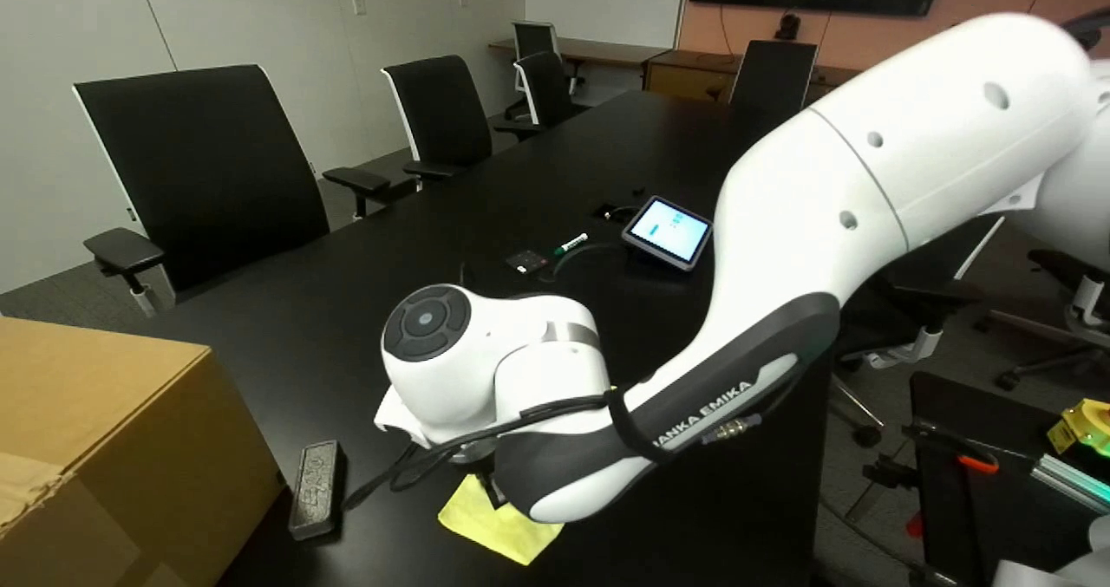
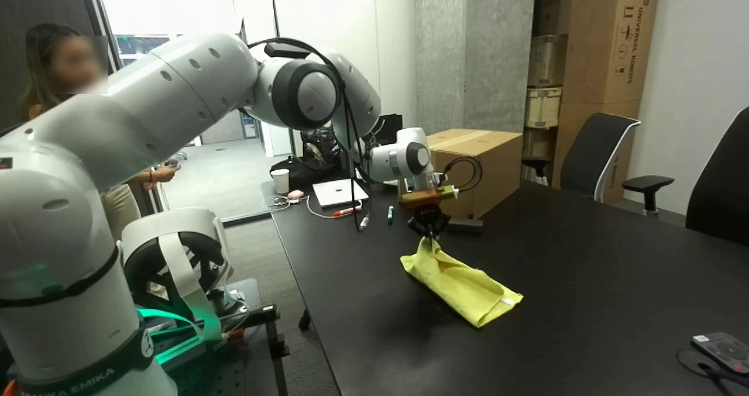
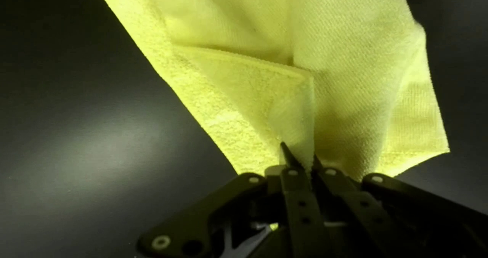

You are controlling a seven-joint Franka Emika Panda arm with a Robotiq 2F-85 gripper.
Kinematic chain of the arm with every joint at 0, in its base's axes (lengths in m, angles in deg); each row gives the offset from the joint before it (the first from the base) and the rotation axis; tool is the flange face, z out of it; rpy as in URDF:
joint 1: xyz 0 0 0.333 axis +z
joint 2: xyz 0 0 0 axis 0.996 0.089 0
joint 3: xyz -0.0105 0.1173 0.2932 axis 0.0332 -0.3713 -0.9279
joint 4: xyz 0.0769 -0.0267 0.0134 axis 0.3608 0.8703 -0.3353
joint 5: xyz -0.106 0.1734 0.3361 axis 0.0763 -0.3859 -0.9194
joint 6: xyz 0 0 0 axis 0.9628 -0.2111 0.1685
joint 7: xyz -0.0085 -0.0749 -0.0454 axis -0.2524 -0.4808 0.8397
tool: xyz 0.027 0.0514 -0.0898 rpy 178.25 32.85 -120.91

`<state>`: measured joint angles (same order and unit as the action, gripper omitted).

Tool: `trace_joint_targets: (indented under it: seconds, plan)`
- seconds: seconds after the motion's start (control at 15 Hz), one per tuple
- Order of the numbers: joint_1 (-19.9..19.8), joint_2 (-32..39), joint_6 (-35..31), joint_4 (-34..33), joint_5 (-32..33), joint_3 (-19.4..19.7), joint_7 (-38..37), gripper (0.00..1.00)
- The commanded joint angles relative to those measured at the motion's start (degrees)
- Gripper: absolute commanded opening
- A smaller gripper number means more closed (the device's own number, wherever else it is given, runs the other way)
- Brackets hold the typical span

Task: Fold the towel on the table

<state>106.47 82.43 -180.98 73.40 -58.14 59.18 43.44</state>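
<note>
At bottom centre of the wrist view, the black gripper [image 3: 300, 153] is clamped on a raised peak of the yellow towel [image 3: 263, 79]. Below and right of centre in an exterior view, the rest lies creased on the glossy black table [image 2: 585, 302].

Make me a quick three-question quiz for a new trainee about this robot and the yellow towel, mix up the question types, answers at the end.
1. Multiple choice: what is the gripper pinching? A: a marker; B: the towel; C: the cardboard box.
2. True or false: the towel lies completely flat.
3. Fill in, lit or dark: on the table, the tablet screen is (blank).

Key: 1, B; 2, false, part of it is raised at the gripper; 3, lit.
</note>
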Motion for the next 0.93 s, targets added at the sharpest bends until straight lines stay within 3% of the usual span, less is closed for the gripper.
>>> trace_joint_targets:
  seconds: [0.0,0.67,0.73,0.8,0.87]
  plan:
    - [2.34,8.55,4.27,-13.29,1.61,1.75,2.28,0.05]
    - [5.55,19.70,10.92,-34.64,0.86,7.20,-3.69,0.05]
    - [5.37,20.07,11.66,-35.65,0.61,7.31,-4.57,0.09]
    - [5.41,19.82,11.83,-35.38,0.02,7.96,-5.10,0.30]
    - [5.28,20.04,12.78,-36.13,-0.38,8.07,-5.64,0.34]
